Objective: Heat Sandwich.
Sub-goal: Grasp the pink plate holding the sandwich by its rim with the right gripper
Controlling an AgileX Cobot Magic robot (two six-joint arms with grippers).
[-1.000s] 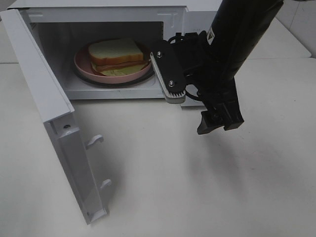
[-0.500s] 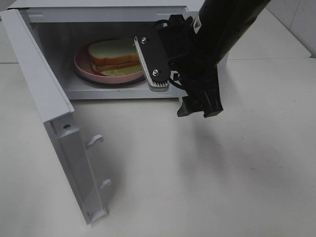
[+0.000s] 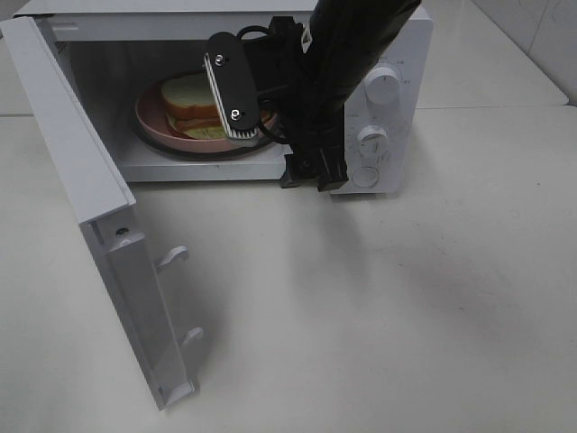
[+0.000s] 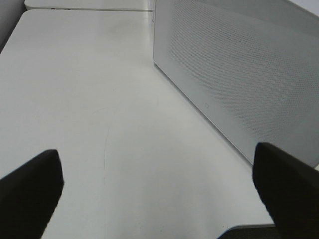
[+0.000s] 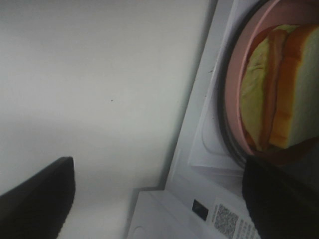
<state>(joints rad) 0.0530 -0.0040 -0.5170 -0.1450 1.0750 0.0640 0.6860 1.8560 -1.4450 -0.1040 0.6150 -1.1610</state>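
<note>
**A:** What changed versus a second ago?

**B:** The right arm (image 3: 356, 36) swung left across the microwave (image 3: 397, 54). It was beside the cavity's right edge and is now in front of the opening. From the high camera, one of its fingers (image 3: 232, 95) now hides the right part of the sandwich (image 3: 191, 95) and of the pink plate (image 3: 153, 122). The white knobs (image 3: 383, 86) were covered before and are now exposed. The sandwich, plate and door (image 3: 81, 180) haven't shifted.

**A:** Tool state?

**B:** Right tool (image 5: 157, 174): fingers apart with nothing between them, one close to the plate rim. I can't tell if it touches. Left tool (image 4: 159, 194): spread wide and empty, over bare counter (image 3: 379, 316) next to a dotted panel (image 4: 239, 74).

**A:** Where's the sandwich?

**B:** It lies flat on the plate, inside the cavity, with the door wide open.

**A:** Materials?

**B:** The bread is soft and white with a tan crust, over a thin pink-brown filling and a pale yellow-green layer underneath. The plate is round, glossy pink, with a raised rim. The microwave is a white box, and two hooked latches (image 3: 171, 257) stick out of the door edge. The finger is a flat black plate with two screws and a ribbed white pad strip. The counter is matte off-white.
</note>
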